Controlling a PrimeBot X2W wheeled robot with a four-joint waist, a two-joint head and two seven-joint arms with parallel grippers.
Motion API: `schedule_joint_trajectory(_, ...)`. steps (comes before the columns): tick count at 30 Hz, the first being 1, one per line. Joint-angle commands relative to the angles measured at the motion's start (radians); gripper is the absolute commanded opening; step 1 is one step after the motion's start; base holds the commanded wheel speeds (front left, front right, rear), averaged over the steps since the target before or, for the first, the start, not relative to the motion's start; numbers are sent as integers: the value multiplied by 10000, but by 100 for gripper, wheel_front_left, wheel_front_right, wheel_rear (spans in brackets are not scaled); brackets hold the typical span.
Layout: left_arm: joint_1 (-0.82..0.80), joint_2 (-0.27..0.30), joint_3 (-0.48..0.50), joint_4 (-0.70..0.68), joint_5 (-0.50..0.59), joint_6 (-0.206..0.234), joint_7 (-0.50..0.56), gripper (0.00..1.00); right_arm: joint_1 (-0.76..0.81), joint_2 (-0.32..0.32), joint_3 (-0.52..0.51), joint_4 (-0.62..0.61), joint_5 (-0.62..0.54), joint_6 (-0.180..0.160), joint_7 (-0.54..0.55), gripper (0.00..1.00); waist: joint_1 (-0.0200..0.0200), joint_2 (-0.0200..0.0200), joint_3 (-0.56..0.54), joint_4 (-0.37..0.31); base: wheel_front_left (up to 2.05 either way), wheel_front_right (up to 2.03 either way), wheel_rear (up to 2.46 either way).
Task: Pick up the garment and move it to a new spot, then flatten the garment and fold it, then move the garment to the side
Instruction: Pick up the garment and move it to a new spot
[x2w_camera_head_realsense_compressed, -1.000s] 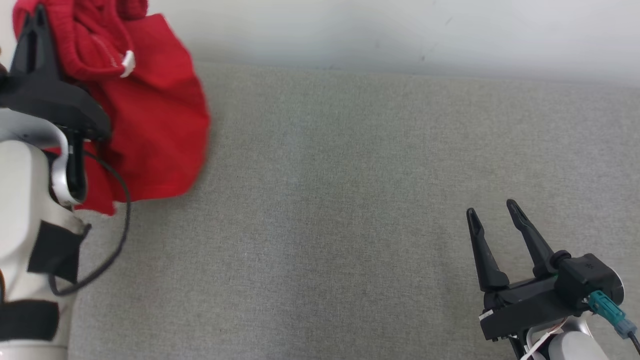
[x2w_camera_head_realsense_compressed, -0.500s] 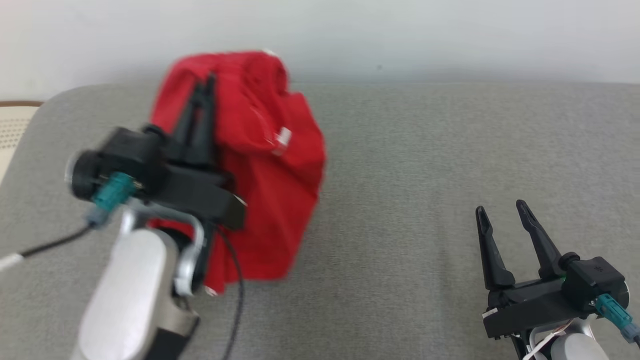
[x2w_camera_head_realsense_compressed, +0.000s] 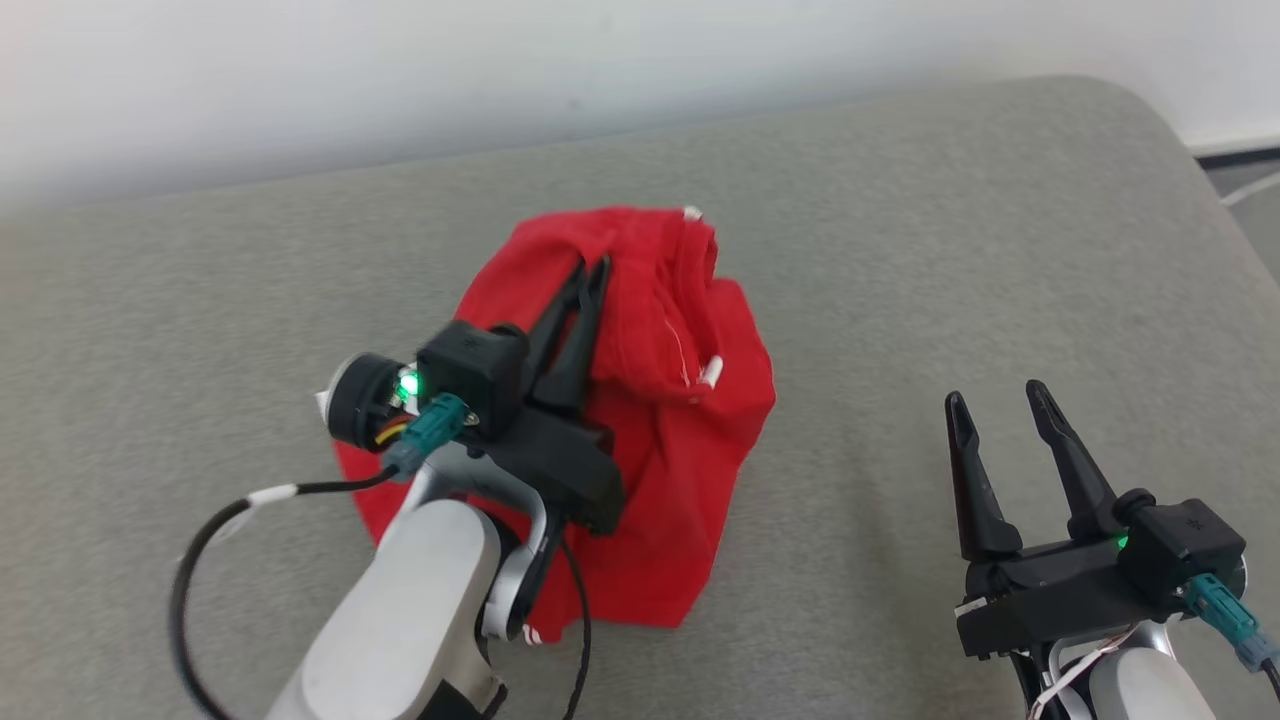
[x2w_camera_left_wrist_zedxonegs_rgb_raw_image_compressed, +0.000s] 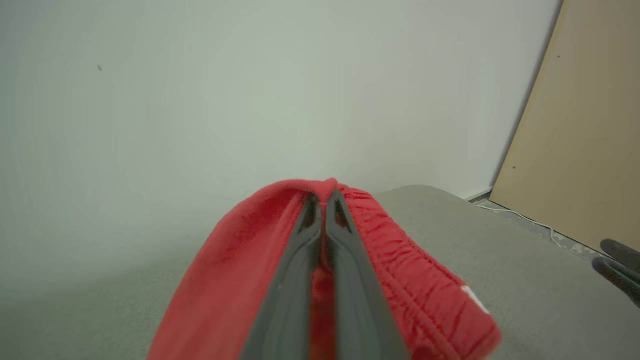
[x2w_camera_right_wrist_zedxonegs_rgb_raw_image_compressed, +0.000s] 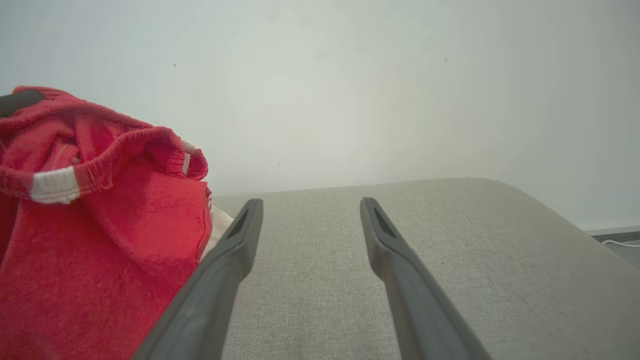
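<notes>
A red garment (x2w_camera_head_realsense_compressed: 660, 440) with white patches on its waistband hangs bunched over the grey cushion (x2w_camera_head_realsense_compressed: 900, 280) near the middle of the head view. My left gripper (x2w_camera_head_realsense_compressed: 590, 268) is shut on its elastic waistband, and cloth drapes on both sides of the fingers (x2w_camera_left_wrist_zedxonegs_rgb_raw_image_compressed: 345, 235) in the left wrist view, where the garment (x2w_camera_left_wrist_zedxonegs_rgb_raw_image_compressed: 410, 280) folds over them. My right gripper (x2w_camera_head_realsense_compressed: 992, 402) stands open at the lower right, above bare cushion, apart from the cloth. In the right wrist view the garment (x2w_camera_right_wrist_zedxonegs_rgb_raw_image_compressed: 100, 225) hangs to the left of the right gripper (x2w_camera_right_wrist_zedxonegs_rgb_raw_image_compressed: 310, 202).
A pale wall (x2w_camera_head_realsense_compressed: 500, 60) runs behind the cushion. The cushion's rounded right end (x2w_camera_head_realsense_compressed: 1190, 140) drops to the floor, where a white cable (x2w_camera_head_realsense_compressed: 1250, 188) lies. A tan panel (x2w_camera_left_wrist_zedxonegs_rgb_raw_image_compressed: 585, 125) leans by the wall in the left wrist view.
The camera has swung right. My left gripper has carried the garment rightward from the cushion's left end toward its middle. My right gripper has stayed open and has moved a little sideways.
</notes>
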Motion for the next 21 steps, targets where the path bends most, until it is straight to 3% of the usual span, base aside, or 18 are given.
schedule_joint_trajectory(1,-139,-16,-240,690,-244,-17,-170,0,-105,40,0,91,55,8,-100,100,0,-1,535,-1105,0,0,0)
schedule_joint_trajectory(6,-241,-31,-735,2206,-593,-162,-399,0,-137,71,-23,218,120,8,-189,100,0,-1,724,-1435,0,0,0)
schedule_joint_trajectory(11,-387,-30,-1561,3568,-1633,-237,-838,0,-177,120,-5,359,194,8,-279,100,0,-1,835,-1502,0,0,0)
schedule_joint_trajectory(12,-427,-34,-1738,3760,-1838,-252,-895,7,-187,125,7,389,216,8,-296,100,0,-1,835,-1488,0,0,0)
schedule_joint_trajectory(13,-476,-38,-1887,3925,-2020,-227,-992,48,-201,135,31,412,221,8,-296,100,0,-1,827,-1472,0,0,0)
schedule_joint_trajectory(14,-545,-40,-2041,4052,-2198,-201,-1102,100,-209,140,38,430,226,8,-311,100,0,-1,807,-1437,0,0,0)
schedule_joint_trajectory(21,-555,-37,-2804,4087,-3059,-131,-1774,100,1,87,-172,426,147,8,-333,100,0,-1,439,-915,0,0,0)
